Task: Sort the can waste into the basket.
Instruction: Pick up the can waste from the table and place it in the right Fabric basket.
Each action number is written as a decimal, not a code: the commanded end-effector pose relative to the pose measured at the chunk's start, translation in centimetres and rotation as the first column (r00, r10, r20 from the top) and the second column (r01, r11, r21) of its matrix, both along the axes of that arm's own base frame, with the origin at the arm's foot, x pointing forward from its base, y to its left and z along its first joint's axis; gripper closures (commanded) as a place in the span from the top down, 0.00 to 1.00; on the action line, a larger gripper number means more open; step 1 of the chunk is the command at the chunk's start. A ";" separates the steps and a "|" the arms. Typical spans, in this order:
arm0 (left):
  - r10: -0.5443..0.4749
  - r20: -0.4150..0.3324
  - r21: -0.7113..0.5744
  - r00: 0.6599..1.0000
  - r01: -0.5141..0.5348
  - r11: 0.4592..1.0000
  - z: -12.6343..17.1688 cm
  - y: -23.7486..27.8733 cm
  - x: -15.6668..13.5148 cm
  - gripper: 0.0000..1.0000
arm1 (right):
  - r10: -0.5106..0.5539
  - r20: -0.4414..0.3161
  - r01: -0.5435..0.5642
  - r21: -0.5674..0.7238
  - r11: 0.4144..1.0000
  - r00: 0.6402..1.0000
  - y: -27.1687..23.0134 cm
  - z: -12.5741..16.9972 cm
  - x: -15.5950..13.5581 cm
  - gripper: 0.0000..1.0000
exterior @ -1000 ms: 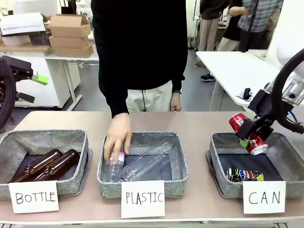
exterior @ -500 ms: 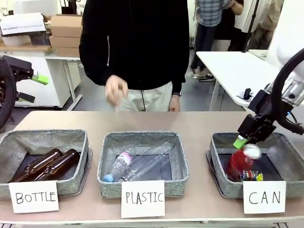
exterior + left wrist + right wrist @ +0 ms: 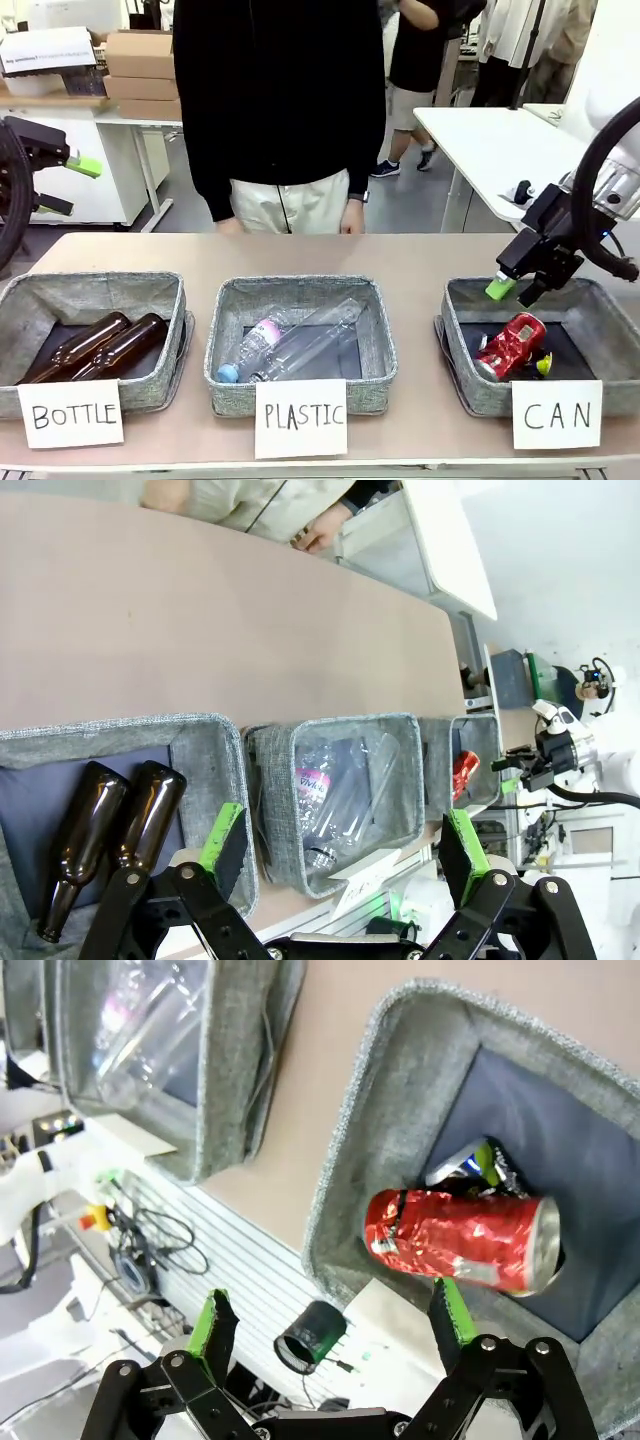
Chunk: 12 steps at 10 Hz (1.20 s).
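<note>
The red can [image 3: 510, 346] lay on its side inside the basket [image 3: 455, 345] signed "CAN", near that basket's front wall, and it looked crumpled. Right up against it sat the dark blue and silver can [image 3: 470, 1165], mostly hidden from the front, only its yellow end peeking past the red one. The right gripper [image 3: 515, 291] hung above the basket's far rim, jaws spread wide and empty, green pads [image 3: 500, 289] clear of both cans; from its own wrist camera the red can showed beyond the right-hand finger's tip, well below it. The left gripper [image 3: 345, 845] was also released, its fingers splayed apart with nothing between them, parked off the left edge of the table above the "BOTTLE" basket [image 3: 20, 300]. That basket, at the table's front left, held two brown glass bottles [image 3: 90, 347] lying side by side. The middle "PLASTIC" basket [image 3: 225, 300] held clear plastic bottles [image 3: 300, 342], one with a pink label and blue cap. All three baskets stood in a row along the table's near edge, white signs at their fronts. A person [image 3: 285, 100] in a black top stood at the far edge, hands down at the table's rim.
</note>
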<state>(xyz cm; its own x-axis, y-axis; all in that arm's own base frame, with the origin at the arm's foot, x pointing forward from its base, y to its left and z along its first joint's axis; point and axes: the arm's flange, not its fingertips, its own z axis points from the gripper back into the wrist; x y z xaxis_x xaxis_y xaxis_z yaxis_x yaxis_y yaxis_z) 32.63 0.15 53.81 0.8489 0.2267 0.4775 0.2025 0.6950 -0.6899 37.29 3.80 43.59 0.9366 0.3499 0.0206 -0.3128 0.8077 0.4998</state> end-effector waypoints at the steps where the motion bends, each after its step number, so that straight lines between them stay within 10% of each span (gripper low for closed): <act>1: 0.001 0.001 0.011 1.000 -0.001 1.000 0.1 0.2 0.0 1.00 | -0.041 -0.005 0.041 0.045 0.998 0.999 -0.1 0.3 0.9 1.00; 3: 0.001 0.001 0.011 1.000 -0.001 1.000 0.1 0.2 0.0 1.00 | -0.053 0.004 0.053 0.074 0.996 0.999 -0.2 0.6 1.1 1.00; 5: 0.001 0.001 0.011 1.000 -0.001 1.000 0.1 0.2 0.0 1.00 | -0.111 0.081 0.062 0.460 0.886 0.990 0.4 4.1 0.4 1.00; 6: 0.001 0.001 0.011 1.000 -0.001 1.000 0.1 0.2 0.0 1.00 | -0.210 0.103 0.088 0.673 0.734 0.972 0.6 6.7 -0.4 1.00; 7: 0.001 0.001 0.011 1.000 -0.001 1.000 0.1 0.2 0.0 1.00 | -0.140 0.083 -0.013 0.898 0.440 0.987 0.2 8.6 -1.4 1.00; 8: 0.001 0.001 0.011 1.000 -0.001 1.000 0.1 0.2 0.0 1.00 | -0.114 -0.017 0.042 0.974 0.221 0.993 -0.5 9.4 -1.4 1.00; 9: 0.001 0.001 0.011 1.000 -0.001 1.000 0.1 0.2 0.0 1.00 | -0.149 -0.176 0.195 0.973 0.122 0.973 -1.0 8.9 -0.4 1.00; 10: 0.001 0.001 0.011 1.000 -0.001 1.000 0.1 0.2 0.0 1.00 | -0.160 0.024 0.105 0.660 0.744 0.987 0.3 10.3 -1.2 1.00; 12: 0.001 0.001 0.011 1.000 -0.001 1.000 0.1 0.2 0.0 1.00 | -0.160 0.024 0.105 0.660 0.744 0.987 0.3 10.3 -1.2 1.00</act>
